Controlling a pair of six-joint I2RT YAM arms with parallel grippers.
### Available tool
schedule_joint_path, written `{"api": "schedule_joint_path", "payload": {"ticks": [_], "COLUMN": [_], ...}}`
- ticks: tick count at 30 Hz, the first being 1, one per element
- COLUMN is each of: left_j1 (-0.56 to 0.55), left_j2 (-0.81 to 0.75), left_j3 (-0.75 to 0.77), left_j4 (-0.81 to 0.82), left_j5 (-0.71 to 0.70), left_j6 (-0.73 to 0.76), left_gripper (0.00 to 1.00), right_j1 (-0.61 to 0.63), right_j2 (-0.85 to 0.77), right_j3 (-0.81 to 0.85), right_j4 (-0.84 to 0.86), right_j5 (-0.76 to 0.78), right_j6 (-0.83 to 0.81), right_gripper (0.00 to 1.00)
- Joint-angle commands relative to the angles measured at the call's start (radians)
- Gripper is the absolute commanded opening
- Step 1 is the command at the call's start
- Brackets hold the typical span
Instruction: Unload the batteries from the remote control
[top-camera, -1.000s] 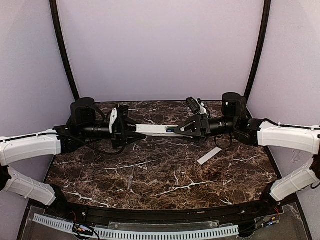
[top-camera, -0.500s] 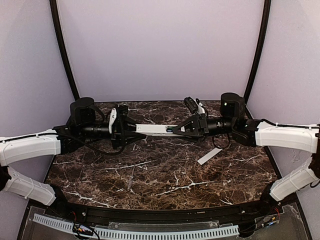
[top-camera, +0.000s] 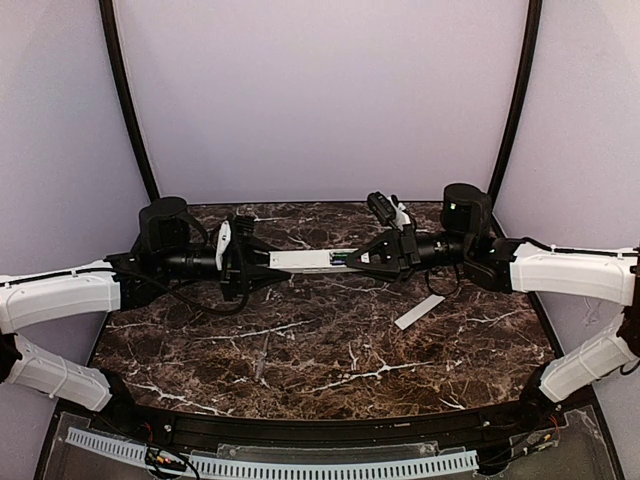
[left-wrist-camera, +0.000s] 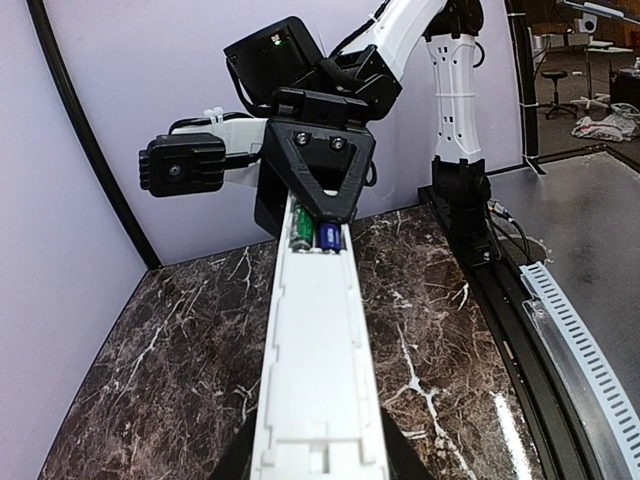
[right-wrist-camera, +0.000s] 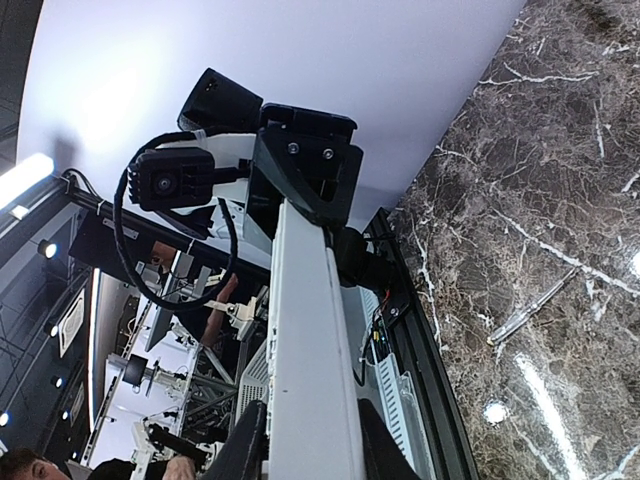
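White remote control (top-camera: 312, 260) | axis left-right | left fingers (left-wrist-camera: 235, 465), right fingers (right-wrist-camera: 250, 445) pinching opposite ends

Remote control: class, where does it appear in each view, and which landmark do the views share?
Top external: remote control at centre, above the table.
Left wrist: bottom centre, running up to right gripper.
Right wrist: bottom centre, running up to left gripper.
Shared landmark: marble table.
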Motion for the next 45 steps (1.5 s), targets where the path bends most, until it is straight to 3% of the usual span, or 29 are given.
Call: {"api": "schedule_joint_path", "payload": {"ticks": [1, 5, 7, 12, 18, 26, 32, 37, 45], "left_j1": [-0.012, -0.012, -0.012, -0.011, -0.008, 0.069, 0.073, 0.073, 0.068], "left_j2": [-0.025, -0.033, -0.039, -0.056, -0.041, 0.092, 0.186, 0.209, 0.227], "left_j3": [-0.005, -0.010, -0.009, 0.017, 0.083, 0.135, 0.207, 0.200, 0.174], "left_j4": [0.032, 0.047, 0.045, 0.019, -0.081, 0.120, 0.059, 0.100, 0.185], "left_j5": [0.013, 0.003, -0.004, -0.022, -0.022, 0.214, 0.269, 0.292, 0.301], "left_j6": [-0.059, -0.089, -0.102, -0.169, -0.332, -0.756, -0.821, -0.880, -0.958], "left_gripper": [0.36, 0.74, 0.85, 0.94, 0.95, 0.84, 0.73, 0.66, 0.63], "right_j1": [0.011, 0.012, 0.011, 0.005, -0.029, -0.056, -0.057, -0.056, -0.051], "right_j2": [0.006, -0.007, -0.019, -0.063, -0.106, -0.184, -0.198, -0.171, -0.129], "right_j3": [0.008, -0.005, -0.005, -0.014, -0.036, -0.051, -0.068, -0.073, -0.057], "right_j4": [-0.034, -0.043, -0.055, -0.085, -0.087, -0.108, -0.083, -0.023, 0.009], "right_j5": [0.018, 0.020, 0.025, 0.045, 0.028, 0.001, 0.016, -0.002, 0.012], "right_j6": [-0.070, -0.084, -0.099, -0.160, -0.212, -0.302, -0.303, -0.284, -0.281], "right_gripper": [0.00, 0.00, 0.00, 0.00, 0.00, 0.00, 0.00, 0.00, 0.00]}}
